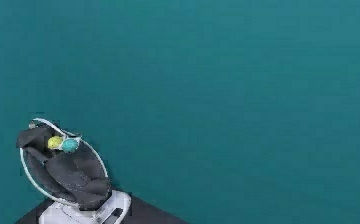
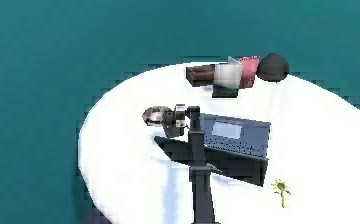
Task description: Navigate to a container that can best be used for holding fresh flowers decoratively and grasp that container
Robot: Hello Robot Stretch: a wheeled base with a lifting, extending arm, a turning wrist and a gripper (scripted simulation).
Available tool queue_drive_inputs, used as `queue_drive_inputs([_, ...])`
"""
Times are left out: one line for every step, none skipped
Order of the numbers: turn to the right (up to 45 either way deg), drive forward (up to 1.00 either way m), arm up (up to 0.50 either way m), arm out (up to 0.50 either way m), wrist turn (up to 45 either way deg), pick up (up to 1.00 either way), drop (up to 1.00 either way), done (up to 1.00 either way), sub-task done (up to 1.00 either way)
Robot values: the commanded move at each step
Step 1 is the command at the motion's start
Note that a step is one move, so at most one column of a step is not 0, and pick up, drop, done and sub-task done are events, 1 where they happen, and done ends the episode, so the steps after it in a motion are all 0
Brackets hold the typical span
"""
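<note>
- My fingers show at the arm's far end against the white counter, pointing toward the arm side view's left. I cannot tell whether they are clenched or released.
- A round grey thing lies on the counter right at them, so I cannot tell whether I hold anything.
- I judge the pale container the likeliest vase. It stands upright between a brown box and a pink thing.
- It lies farther out than my fingers and toward the view's right, beyond the laptop, well apart from them. I judge it needs more reach.
</note>
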Motion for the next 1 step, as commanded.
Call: queue_drive_inputs([0.0, 0.0, 0.0, 0.0, 0.0, 1.0, 0.0, 0.0, 0.0])
